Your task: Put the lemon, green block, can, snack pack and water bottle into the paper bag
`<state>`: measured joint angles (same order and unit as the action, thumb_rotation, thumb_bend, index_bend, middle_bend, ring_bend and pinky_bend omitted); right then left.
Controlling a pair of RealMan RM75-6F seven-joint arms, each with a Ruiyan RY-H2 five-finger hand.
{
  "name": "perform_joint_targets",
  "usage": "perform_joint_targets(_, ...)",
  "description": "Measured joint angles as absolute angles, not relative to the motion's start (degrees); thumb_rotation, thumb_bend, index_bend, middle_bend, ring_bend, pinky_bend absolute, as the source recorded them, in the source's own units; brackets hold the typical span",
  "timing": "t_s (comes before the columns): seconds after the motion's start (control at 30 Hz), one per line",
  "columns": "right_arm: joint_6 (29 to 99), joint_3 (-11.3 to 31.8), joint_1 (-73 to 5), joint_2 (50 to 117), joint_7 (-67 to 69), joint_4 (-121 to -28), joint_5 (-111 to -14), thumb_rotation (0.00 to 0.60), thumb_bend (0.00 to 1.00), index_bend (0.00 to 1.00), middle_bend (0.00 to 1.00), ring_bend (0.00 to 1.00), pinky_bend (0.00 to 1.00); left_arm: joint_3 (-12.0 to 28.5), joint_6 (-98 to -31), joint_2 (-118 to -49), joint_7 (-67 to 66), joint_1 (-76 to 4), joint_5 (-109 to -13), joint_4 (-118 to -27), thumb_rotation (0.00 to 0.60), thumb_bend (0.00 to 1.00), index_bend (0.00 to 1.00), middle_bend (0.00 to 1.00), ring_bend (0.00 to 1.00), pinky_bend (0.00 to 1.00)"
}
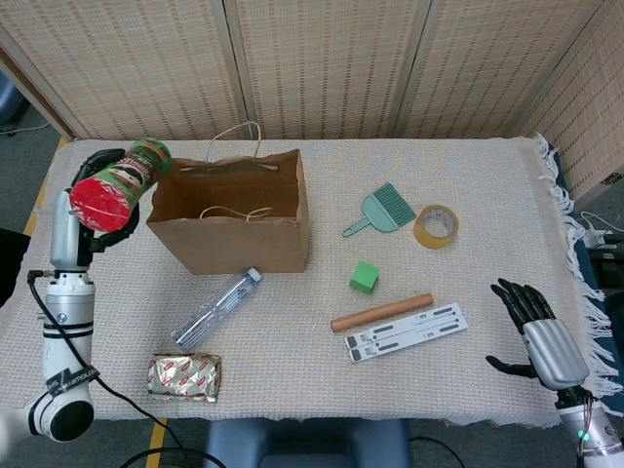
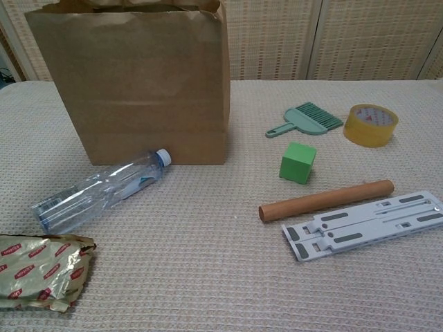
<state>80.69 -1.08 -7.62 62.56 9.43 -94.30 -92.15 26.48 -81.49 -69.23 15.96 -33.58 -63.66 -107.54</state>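
My left hand (image 1: 90,190) grips the green can (image 1: 119,182) with a red base, tilted on its side in the air just left of the open paper bag (image 1: 232,226). The bag (image 2: 135,83) stands upright at the left-centre. A clear water bottle (image 1: 216,308) lies in front of the bag (image 2: 100,189). The foil snack pack (image 1: 184,376) lies near the front edge (image 2: 41,272). The green block (image 1: 364,277) sits right of the bag (image 2: 298,162). My right hand (image 1: 531,317) hovers open at the front right. No lemon shows.
A teal dustpan brush (image 1: 380,210), a yellow tape roll (image 1: 436,225), a wooden rod (image 1: 381,312) and a white slotted stand (image 1: 407,331) lie on the right half of the cloth-covered table (image 1: 458,175). Woven screens close the back.
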Motion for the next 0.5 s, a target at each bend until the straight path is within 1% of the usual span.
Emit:
perform_joint_targets(0.17, 80.4, -1.1, -7.7, 62.4, 9.5, -94.5, -92.0, 0.6, 0.0, 0.0, 0.0, 0.0, 0.0, 25.4, -78.6, -72.7, 12.6, -36.0, -63.4, -106.4, 0.6, 0.67, 0.64, 0.67, 0.62, 0.76)
perform_joint_targets(0.27, 80.4, -1.2, -7.7, 62.4, 9.6, -94.5, -92.1, 0.6, 0.0, 0.0, 0.0, 0.0, 0.0, 24.8, -76.4, -74.7, 11.0, -37.8, -63.4, -103.4, 0.6, 0.63, 0.58, 0.61, 0.56, 0.71)
perform_joint_targets(0.3, 80.4, -1.2, -7.7, 62.3, 9.6, -94.5, -92.1, 0.6, 0.0, 0.0, 0.0, 0.0, 0.0, 24.6, -75.5, -75.3, 10.5, -38.4, -63.4, -102.4, 0.6, 0.6, 0.53, 0.55, 0.5, 0.66)
perform_joint_targets(0.37, 80.3, -1.2, -7.7, 62.3, 9.6, -94.6, -92.1, 0.6, 0.0, 0.0, 0.0, 0.0, 0.0, 24.1, -73.1, -76.4, 9.0, -39.9, -63.2, -100.2, 0.6, 0.51, 0.38, 0.38, 0.32, 0.52)
perform_joint_targets(0.4, 80.3, -1.2, -7.7, 62.2, 9.6, -94.6, -92.0, 0.6, 0.0, 0.0, 0.0, 0.0, 0.0, 23.9, -72.1, -76.7, 8.1, -40.4, -63.0, -99.5, 0.6, 0.47, 0.28, 0.25, 0.2, 0.41)
perform_joint_targets(0.43, 80.3, -1.2, -7.7, 62.2, 9.6, -94.6, -92.0, 0.6, 0.0, 0.0, 0.0, 0.0, 0.0, 23.7, -71.1, -76.9, 7.1, -41.0, -62.7, -99.1, 0.6, 0.44, 0.19, 0.14, 0.1, 0.32)
perform_joint_targets(0.5, 80.3, -1.1, -7.7, 62.1, 9.8, -94.7, -92.0, 0.6, 0.0, 0.0, 0.0, 0.0, 0.0, 23.4, -68.9, -77.3, 4.7, -42.2, -61.4, -98.4, 0.6, 0.42, 0.11, 0.03, 0.02, 0.22)
